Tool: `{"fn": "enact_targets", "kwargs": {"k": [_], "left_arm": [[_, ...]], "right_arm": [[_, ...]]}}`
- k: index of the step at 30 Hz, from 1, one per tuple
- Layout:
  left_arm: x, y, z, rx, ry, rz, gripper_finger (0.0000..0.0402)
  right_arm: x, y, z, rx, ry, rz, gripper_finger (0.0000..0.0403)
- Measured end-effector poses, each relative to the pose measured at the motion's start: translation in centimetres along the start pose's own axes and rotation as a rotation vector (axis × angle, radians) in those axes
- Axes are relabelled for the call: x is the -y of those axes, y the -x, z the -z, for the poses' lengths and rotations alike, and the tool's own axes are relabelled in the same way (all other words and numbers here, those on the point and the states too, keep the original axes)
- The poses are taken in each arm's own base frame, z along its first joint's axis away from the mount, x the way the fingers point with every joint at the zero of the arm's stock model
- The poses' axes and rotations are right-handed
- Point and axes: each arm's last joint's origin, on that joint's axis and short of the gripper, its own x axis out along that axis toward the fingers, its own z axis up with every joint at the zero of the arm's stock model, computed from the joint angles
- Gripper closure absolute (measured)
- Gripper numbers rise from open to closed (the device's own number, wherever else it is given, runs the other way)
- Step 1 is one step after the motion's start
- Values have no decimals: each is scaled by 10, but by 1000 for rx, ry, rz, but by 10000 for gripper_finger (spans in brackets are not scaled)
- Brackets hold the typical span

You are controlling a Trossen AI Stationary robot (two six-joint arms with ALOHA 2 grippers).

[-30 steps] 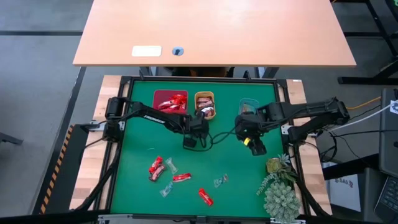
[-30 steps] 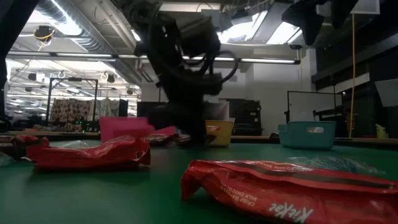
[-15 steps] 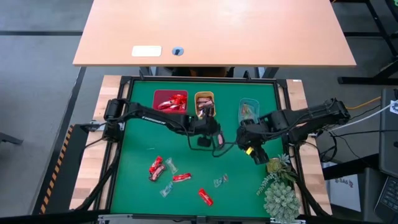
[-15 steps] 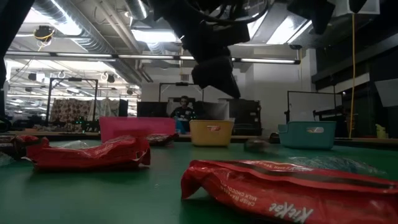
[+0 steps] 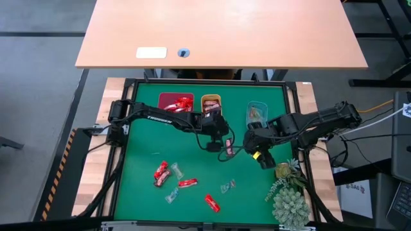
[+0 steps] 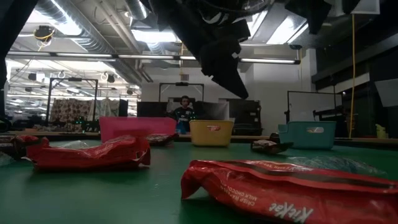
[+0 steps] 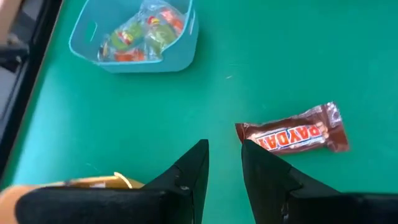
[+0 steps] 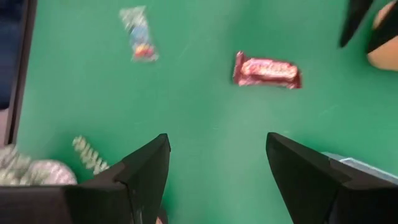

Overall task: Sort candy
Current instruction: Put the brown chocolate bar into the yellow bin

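A dark brown-and-white candy bar (image 7: 292,134) lies flat on the green mat (image 5: 144,138), just ahead of my left gripper (image 7: 224,149) and off to one side; it also shows in the high view (image 5: 228,146) and the low view (image 6: 270,146). The left gripper (image 5: 215,142) hovers over the mat's middle, fingers a narrow gap apart, holding nothing. My right gripper (image 8: 217,146) hangs wide open right of the bar (image 8: 267,71), near the teal tray (image 5: 257,113). Red and clear candies (image 5: 172,183) lie scattered toward the near left.
Red tray (image 5: 175,102), orange tray (image 5: 212,104) and teal tray stand in a row along the far edge, each with candy inside. A spiky green plant (image 5: 289,192) sits at the near right corner. A clear candy (image 8: 138,40) lies near the right gripper.
My left gripper has risen from the mat and moved toward the table's right. The brown bar, unseen on the mat a second ago, now lies beside it. My right gripper has shifted slightly toward the near edge, away from the teal tray.
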Motion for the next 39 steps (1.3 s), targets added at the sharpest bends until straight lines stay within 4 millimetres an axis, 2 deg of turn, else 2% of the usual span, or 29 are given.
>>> {"fn": "enact_targets", "kwargs": {"k": [6,11,16,21,28,32,39], "left_arm": [[0,6,-1,-1,69,3,310],[-8,37,-6,-19,69,-8,310],[-16,78,-6,-73,65,-6,310],[-13,103,3,-87,120,0,310],[-5,107,8,-90,97,-9,310],[-3,106,10,-98,92,-7,310],[-3,105,10,-88,92,-7,310]], "right_arm": [[3,0,-5,58,-103,88,136],[4,-3,-4,64,-174,120,136],[5,-34,1,56,-250,120,136],[14,-73,3,175,-458,137,136],[34,-109,15,345,-908,187,136],[36,-123,22,377,-978,207,136],[39,-142,23,381,-986,269,136]]}}
